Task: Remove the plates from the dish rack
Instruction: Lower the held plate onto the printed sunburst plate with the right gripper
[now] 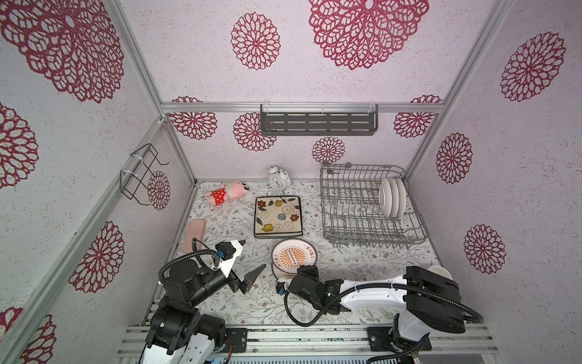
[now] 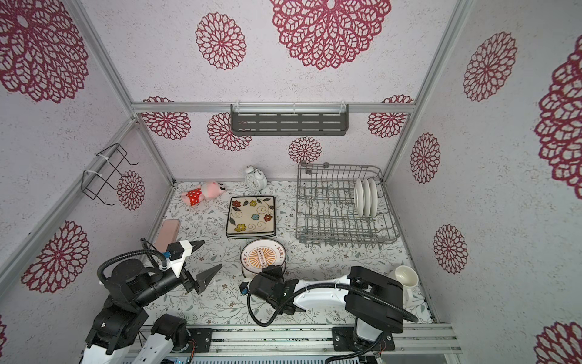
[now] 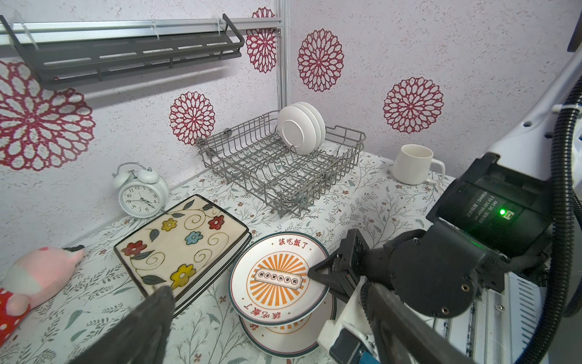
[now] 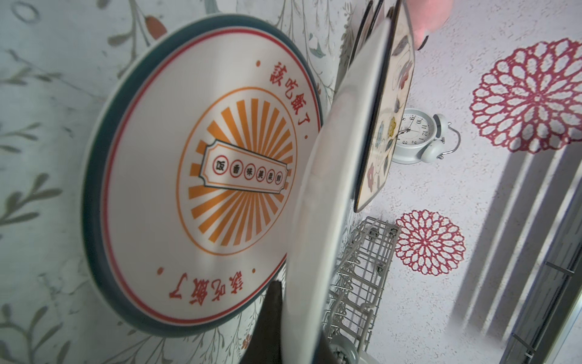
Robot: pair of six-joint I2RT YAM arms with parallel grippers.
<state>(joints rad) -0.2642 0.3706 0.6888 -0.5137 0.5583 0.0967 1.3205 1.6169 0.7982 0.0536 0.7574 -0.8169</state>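
Observation:
The grey wire dish rack (image 1: 349, 217) (image 2: 327, 217) (image 3: 267, 170) stands at the back right, with three white plates (image 1: 392, 197) (image 3: 302, 127) upright at its right end. My right gripper (image 1: 302, 268) (image 4: 296, 334) is shut on the rim of a round teal-rimmed plate (image 1: 291, 257) (image 3: 277, 277). It holds that plate just above a matching plate (image 3: 283, 337) (image 4: 201, 176) lying on the table. A stack of square flower-painted plates (image 1: 277, 216) (image 3: 182, 242) lies behind them. To the left, my left gripper (image 1: 248, 260) (image 2: 206, 260) is open and holds nothing.
An alarm clock (image 1: 278, 178) and a plush toy (image 1: 225, 192) sit along the back wall. A pink phone (image 1: 195, 234) lies at the left edge. A white mug (image 3: 412, 164) stands front right. A dark slotted shelf (image 1: 318, 121) and a wire holder (image 1: 141, 176) hang on the walls.

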